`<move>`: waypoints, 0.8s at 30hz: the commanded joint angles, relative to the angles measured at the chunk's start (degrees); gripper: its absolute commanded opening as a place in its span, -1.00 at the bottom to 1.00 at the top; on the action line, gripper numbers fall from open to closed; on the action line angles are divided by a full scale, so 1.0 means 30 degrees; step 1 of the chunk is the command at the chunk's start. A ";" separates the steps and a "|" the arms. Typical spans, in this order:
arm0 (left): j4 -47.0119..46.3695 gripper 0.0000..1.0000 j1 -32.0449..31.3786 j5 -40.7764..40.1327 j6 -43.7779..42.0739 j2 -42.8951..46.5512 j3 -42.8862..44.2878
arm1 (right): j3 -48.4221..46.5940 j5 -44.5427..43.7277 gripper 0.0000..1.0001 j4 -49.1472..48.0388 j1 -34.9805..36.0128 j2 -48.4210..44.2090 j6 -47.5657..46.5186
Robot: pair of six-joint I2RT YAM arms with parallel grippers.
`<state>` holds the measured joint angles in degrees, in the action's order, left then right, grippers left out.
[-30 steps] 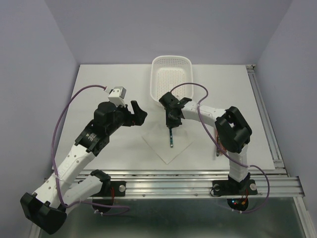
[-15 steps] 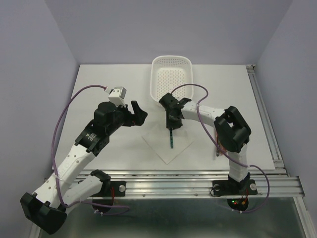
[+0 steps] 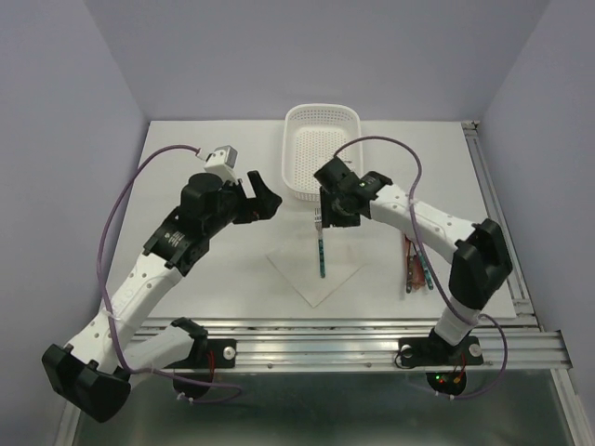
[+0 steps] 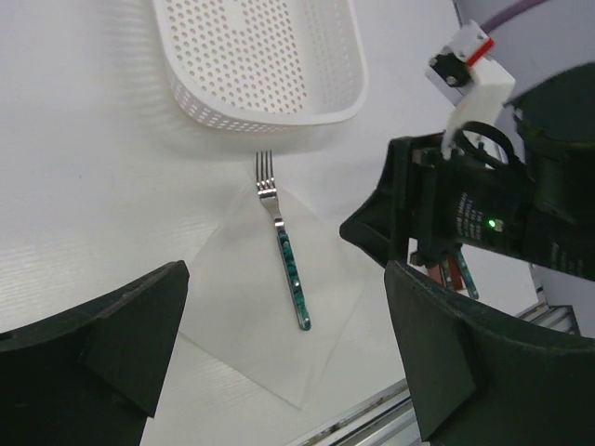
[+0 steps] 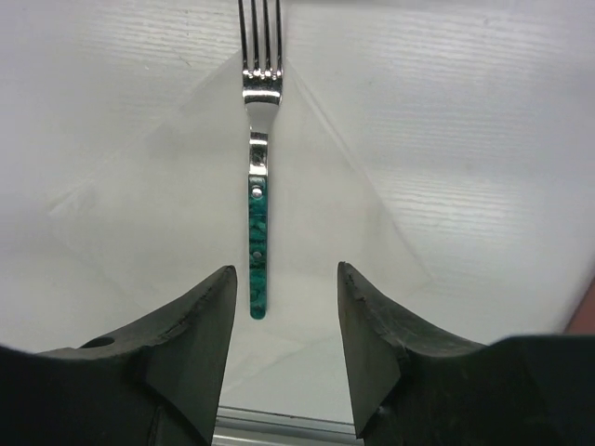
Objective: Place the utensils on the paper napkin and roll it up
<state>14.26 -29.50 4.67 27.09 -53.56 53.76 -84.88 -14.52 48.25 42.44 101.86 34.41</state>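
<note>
A fork [image 3: 320, 251] with a shiny head and a green handle lies flat on the paper napkin [image 3: 296, 271]. Its handle is near the middle of the sheet, and its tines reach over the far corner toward the white basket [image 3: 290, 139], without touching it. The right gripper [image 3: 331, 219] hangs just above the head end of the fork. In the right wrist view its jaws stand apart, there is nothing between them, and the fork rests on the paper below, so this hand is open and empty. The left gripper [image 3: 264, 195] is at the left of the napkin, above the table [image 3: 186, 149]. Its fingers are spread wide and it also holds nothing. I judge that the placing step is done for this fork. At the right side of the table, well apart from the napkin, I see some slim handles [image 3: 416, 265], one of them reddish. They look like more utensils, and if so they also need to come onto the paper. The napkin is flat with no fold, so the whole rolling is left to do.
</note>
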 commanded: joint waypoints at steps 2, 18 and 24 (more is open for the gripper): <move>0.1630 0.98 0.0135 0.0258 0.2364 -0.1012 0.2906 | 0.1046 -0.1109 0.14 0.0381 -0.0928 -0.4126 -0.0661; -0.0102 0.91 0.0105 0.3365 -0.0386 0.1477 -0.0166 | 0.6202 0.3434 0.06 0.1054 -1.3383 -0.5977 -0.4295; 0.0140 0.91 0.0105 0.3337 -0.0390 0.2616 -0.0602 | 0.7989 0.3115 0.02 0.0998 -1.3412 -0.6853 -0.5055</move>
<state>14.94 -29.36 13.15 27.24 -48.69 50.76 -63.99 -5.45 50.46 2.28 84.66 21.56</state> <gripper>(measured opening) 0.958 0.513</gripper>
